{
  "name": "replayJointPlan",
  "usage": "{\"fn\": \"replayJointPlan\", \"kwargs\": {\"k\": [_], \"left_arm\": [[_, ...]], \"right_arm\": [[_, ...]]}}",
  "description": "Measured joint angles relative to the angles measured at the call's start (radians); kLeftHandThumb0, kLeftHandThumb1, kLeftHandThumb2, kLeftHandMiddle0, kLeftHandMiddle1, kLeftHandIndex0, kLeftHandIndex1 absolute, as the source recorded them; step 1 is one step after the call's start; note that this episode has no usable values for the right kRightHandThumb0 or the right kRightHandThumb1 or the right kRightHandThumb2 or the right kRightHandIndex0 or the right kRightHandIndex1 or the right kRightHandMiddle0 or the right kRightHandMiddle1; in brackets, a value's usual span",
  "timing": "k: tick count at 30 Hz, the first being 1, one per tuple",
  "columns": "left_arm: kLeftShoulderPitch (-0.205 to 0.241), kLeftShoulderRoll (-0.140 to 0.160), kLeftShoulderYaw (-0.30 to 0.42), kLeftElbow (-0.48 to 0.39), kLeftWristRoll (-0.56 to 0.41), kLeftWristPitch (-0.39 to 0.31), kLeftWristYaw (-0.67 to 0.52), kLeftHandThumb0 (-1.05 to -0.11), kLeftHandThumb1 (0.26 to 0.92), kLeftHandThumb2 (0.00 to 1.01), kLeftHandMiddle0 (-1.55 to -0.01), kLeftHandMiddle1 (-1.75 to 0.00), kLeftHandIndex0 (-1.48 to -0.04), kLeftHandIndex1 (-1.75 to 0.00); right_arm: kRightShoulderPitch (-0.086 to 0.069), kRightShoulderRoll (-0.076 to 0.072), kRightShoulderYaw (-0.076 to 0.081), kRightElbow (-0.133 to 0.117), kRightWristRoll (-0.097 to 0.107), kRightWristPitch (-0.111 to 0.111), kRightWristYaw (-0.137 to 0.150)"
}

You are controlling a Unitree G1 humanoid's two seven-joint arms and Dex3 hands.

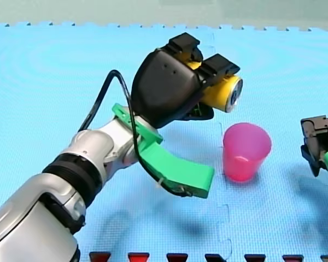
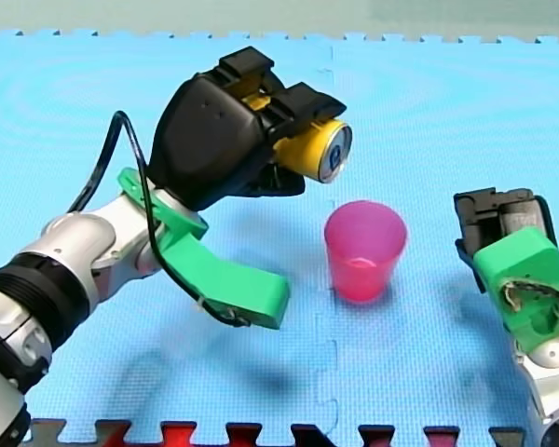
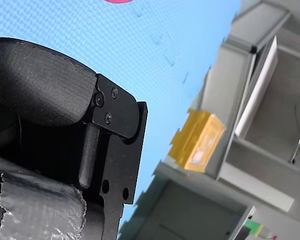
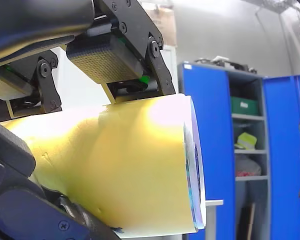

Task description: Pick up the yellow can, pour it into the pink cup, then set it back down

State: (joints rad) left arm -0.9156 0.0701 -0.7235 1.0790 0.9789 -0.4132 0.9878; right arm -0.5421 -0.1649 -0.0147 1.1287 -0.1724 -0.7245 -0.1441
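Listing by view, as I see them. Head views: left hand (image 1: 167,90) is clamped round the yellow can (image 1: 224,93), held up off the blue mat (image 1: 44,82), arm reaching in from the left. The can lies on its side, top facing right, above and just left of the pink cup (image 1: 246,150), apart from it. Cup is upright on the mat. Right hand (image 2: 498,219) is low at the right, holding nothing; open or closed, I cannot tell. Count: one can, one cup, two hands. Second wrist view: fingers (image 4: 105,57) pressed onto the can's wall. First wrist view: mat, yellow box (image 3: 197,142) beyond its edge.
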Motion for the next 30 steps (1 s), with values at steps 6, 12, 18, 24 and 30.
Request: {"fn": "replayJointPlan", "kwargs": {"k": [6, 12, 18, 24, 30], "left_arm": [[0.001, -0.013, -0.011, -0.002, 0.004, 0.007, 0.008, -0.295, 0.848, 0.00, -0.79, -1.55, -0.80, -1.05], [-0.001, -0.020, -0.020, 0.006, 0.011, 0.011, 0.009, -0.301, 0.848, 0.00, -0.75, -1.65, -0.74, -1.20], [-0.022, -0.016, -0.049, 0.010, 0.051, 0.036, 0.018, -0.308, 0.847, 0.00, -0.73, -1.66, -0.71, -1.21], [-0.031, -0.014, -0.068, 0.010, 0.070, 0.061, 0.024, -0.315, 0.845, 0.00, -0.71, -1.65, -0.69, -1.24], [-0.035, -0.011, -0.090, 0.010, 0.090, 0.084, 0.036, -0.327, 0.845, 0.00, -0.71, -1.64, -0.67, -1.25]], "right_arm": [[0.019, 0.021, 0.015, -0.062, -0.042, 0.010, -0.050], [0.034, 0.025, 0.059, -0.178, -0.185, 0.094, -0.219], [0.050, 0.036, 0.033, -0.194, -0.047, 0.076, -0.072], [0.045, 0.025, -0.001, -0.151, 0.043, 0.037, 0.040], [0.044, 0.026, 0.000, -0.138, 0.035, 0.006, 0.042]]}}
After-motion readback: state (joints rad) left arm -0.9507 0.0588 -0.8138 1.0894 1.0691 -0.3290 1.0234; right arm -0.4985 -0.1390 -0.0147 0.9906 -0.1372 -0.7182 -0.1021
